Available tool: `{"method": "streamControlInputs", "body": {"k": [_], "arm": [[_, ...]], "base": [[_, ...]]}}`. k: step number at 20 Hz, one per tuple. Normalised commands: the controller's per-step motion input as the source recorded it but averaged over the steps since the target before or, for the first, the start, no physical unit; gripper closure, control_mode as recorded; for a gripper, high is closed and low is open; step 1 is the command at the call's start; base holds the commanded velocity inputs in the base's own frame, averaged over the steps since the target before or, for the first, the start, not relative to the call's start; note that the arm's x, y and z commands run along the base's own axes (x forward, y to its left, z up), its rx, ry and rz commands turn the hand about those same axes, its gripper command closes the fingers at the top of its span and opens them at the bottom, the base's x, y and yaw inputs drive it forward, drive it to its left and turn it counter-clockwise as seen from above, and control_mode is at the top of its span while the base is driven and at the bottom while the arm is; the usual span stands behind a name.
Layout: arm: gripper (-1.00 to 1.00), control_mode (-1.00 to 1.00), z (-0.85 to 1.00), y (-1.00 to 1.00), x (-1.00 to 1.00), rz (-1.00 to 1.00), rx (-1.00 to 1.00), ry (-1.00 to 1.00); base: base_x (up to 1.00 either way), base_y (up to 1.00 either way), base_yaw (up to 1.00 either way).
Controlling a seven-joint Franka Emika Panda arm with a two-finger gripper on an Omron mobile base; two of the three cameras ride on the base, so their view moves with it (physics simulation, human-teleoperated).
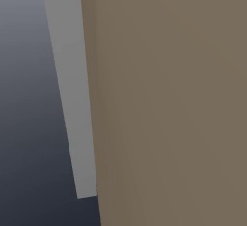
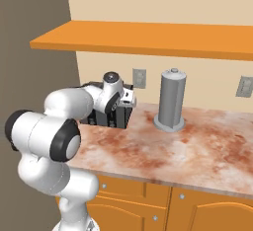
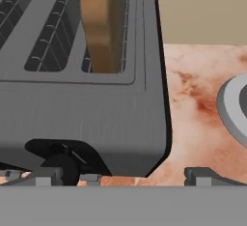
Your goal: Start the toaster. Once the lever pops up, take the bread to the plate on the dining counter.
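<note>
The grey toaster (image 3: 87,109) stands close in front of the hand, and shows dark behind the hand in the right base view (image 2: 106,112). The tan-brown bread (image 3: 101,24) stands upright in its rightmost slot, sticking well out of the top. The black lever knob (image 3: 60,164) sits low on the toaster's near face, just beside my left fingertip (image 3: 36,176). My gripper (image 3: 120,179) is open, its fingers spread wide with nothing between them; from the right base view the gripper (image 2: 128,100) hovers at the toaster's right end. The plate and the dining counter are out of view.
A tall grey cylinder on a round base (image 2: 171,101) stands to the right of the toaster on the marbled wall counter (image 2: 188,151). An orange shelf (image 2: 148,37) hangs above. A brown wall panel (image 1: 169,99) is close on the left.
</note>
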Motion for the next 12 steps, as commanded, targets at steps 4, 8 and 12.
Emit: {"method": "streamControlInputs", "body": {"k": [4,8,12], "arm": [[-1.0,-1.0,-0.27,0.0,0.0,0.0,0.0,0.0],[-1.0,-1.0,-0.17,0.0,0.0,0.0,0.0,0.0],[-1.0,-1.0,-0.16,0.0,0.0,0.0,0.0,0.0]], "base": [[0.0,0.0,0.0],[0.0,0.0,0.0],[0.0,0.0,0.0]]}}
